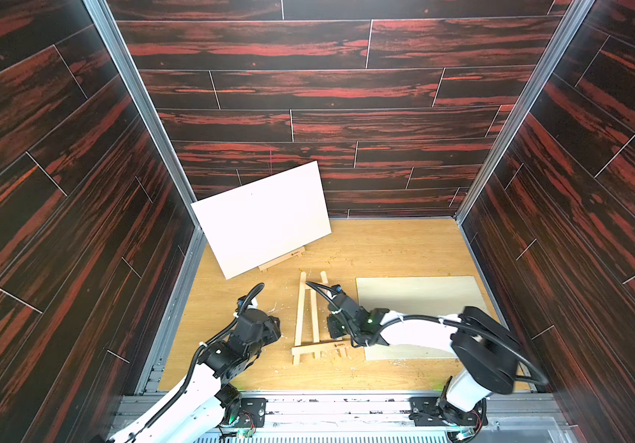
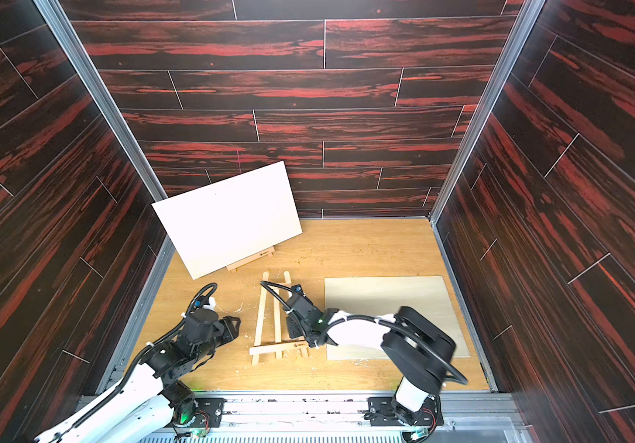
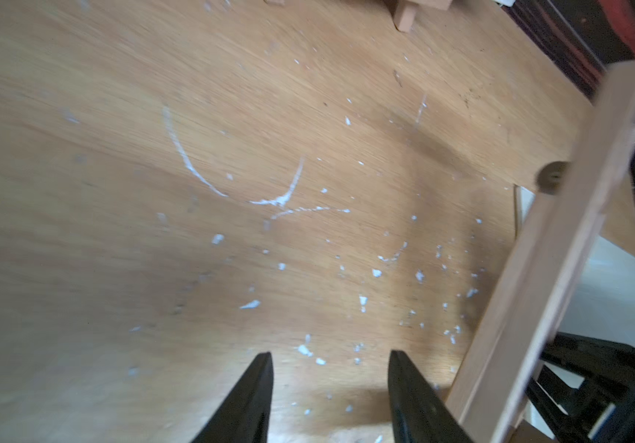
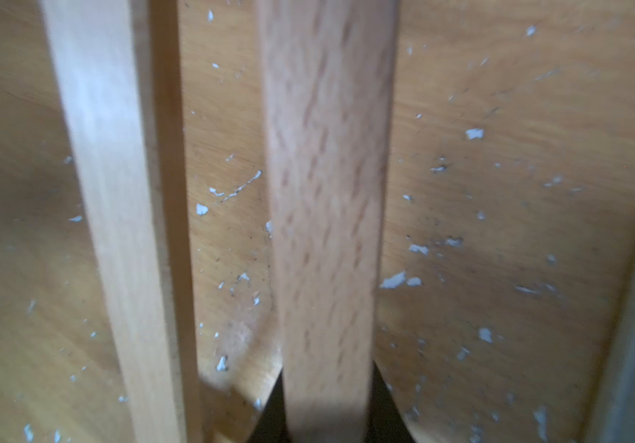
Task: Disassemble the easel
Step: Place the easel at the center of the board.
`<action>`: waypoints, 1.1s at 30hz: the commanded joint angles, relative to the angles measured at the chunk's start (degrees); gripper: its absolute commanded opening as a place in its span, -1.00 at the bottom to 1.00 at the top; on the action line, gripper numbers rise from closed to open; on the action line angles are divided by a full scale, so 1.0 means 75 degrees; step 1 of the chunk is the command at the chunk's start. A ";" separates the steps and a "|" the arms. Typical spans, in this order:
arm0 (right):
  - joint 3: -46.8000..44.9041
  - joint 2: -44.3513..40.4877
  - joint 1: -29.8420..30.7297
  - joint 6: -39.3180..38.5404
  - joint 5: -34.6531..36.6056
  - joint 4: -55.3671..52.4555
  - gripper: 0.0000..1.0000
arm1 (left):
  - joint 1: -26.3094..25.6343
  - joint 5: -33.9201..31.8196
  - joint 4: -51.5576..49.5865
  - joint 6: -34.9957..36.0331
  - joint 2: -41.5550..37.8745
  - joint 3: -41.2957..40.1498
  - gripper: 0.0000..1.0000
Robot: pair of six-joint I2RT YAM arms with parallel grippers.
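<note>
A small wooden easel [image 1: 307,314] [image 2: 266,314] lies flat in the middle of the table, its cross ledge [image 1: 318,348] toward the front. My right gripper [image 1: 333,336] [image 2: 296,333] is down over its right side, shut on one wooden slat [image 4: 327,214]. That slat runs between the jaws of the right gripper [image 4: 327,414], with a paler slat [image 4: 109,214] beside it. My left gripper [image 1: 277,326] [image 2: 236,324] [image 3: 331,364] hovers open just left of the easel, holding nothing. An easel slat [image 3: 561,268] passes beside its fingers.
A second easel [image 1: 283,257] stands at the back left and holds a white canvas [image 1: 262,218] [image 2: 227,214]. A pale flat board [image 1: 419,295] [image 2: 385,299] lies at the right under the right arm. Dark walls close three sides. White flecks dot the table [image 3: 193,115].
</note>
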 commanded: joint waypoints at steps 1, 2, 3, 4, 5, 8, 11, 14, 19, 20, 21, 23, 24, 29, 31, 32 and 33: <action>0.0599 0.0575 0.0041 0.0429 -0.0099 -0.0700 -0.70 | 0.0006 -0.0284 -0.0757 0.0266 -0.0129 0.0265 0.06; 0.0748 0.0711 0.0043 0.0442 -0.0112 -0.0846 -0.68 | -0.0001 -0.0287 -0.0771 0.0252 -0.0153 0.0277 0.06; 0.0927 0.0878 0.0050 0.0455 -0.0127 -0.1018 -0.67 | 0.0000 -0.0292 -0.0765 0.0240 -0.0183 0.0287 0.06; 0.1098 0.1031 0.0041 0.0459 -0.0148 -0.1176 -0.66 | 0.0000 -0.0310 -0.0762 0.0223 -0.0200 0.0295 0.06; 0.1215 0.1153 0.0041 0.0455 -0.0170 -0.1282 -0.65 | 0.0004 -0.0322 -0.0752 0.0208 -0.0213 0.0310 0.06; 0.1490 0.1407 0.0043 0.0490 -0.0168 -0.1505 -0.63 | 0.0002 -0.0336 -0.0752 0.0210 -0.0196 0.0399 0.06; 0.1653 0.1519 0.0040 0.0480 -0.0166 -0.1621 -0.57 | 0.0001 -0.0300 -0.0807 0.0268 -0.0123 0.0509 0.07; 0.1761 0.1570 0.0040 0.0461 -0.0188 -0.1701 -0.42 | -0.0006 -0.0254 -0.0822 0.0281 -0.0065 0.0579 0.07; 0.1789 0.1425 0.0017 0.0430 -0.0236 -0.1807 -0.13 | -0.0006 -0.0131 -0.0774 0.0246 0.0105 0.0685 0.07; 0.1773 0.1362 -0.0004 0.0436 -0.0264 -0.1817 -0.12 | -0.0010 -0.0091 -0.0764 0.0234 0.0169 0.0729 0.07; 0.1748 0.1268 -0.0027 0.0464 -0.0270 -0.1836 -0.12 | -0.0012 -0.0045 -0.0747 0.0212 0.0235 0.0774 0.07; 0.1647 0.0999 -0.0093 0.0521 -0.0302 -0.1834 -0.10 | -0.0012 0.0077 -0.0679 0.0145 0.0413 0.0861 0.07; 0.1591 0.0803 -0.0138 0.0563 -0.0314 -0.1844 -0.07 | -0.0012 0.0159 -0.0577 0.0069 0.0512 0.0892 0.07; 0.1096 -0.0431 -0.0498 0.0690 -0.0521 -0.1848 0.23 | -0.0162 0.0335 0.0086 -0.0433 0.1181 0.1011 0.27; 0.0853 -0.0929 -0.0657 0.0711 -0.0611 -0.1870 0.32 | -0.0363 0.0284 0.0254 -0.0572 0.1564 0.1198 0.39; 0.0722 -0.1155 -0.0744 0.0729 -0.0678 -0.1909 0.36 | -0.0483 0.0256 0.0327 -0.0616 0.1812 0.1345 0.44; 0.0598 -0.1353 -0.0832 0.0746 -0.0740 -0.1935 0.39 | -0.0624 0.0207 0.0370 -0.0659 0.2034 0.1489 0.47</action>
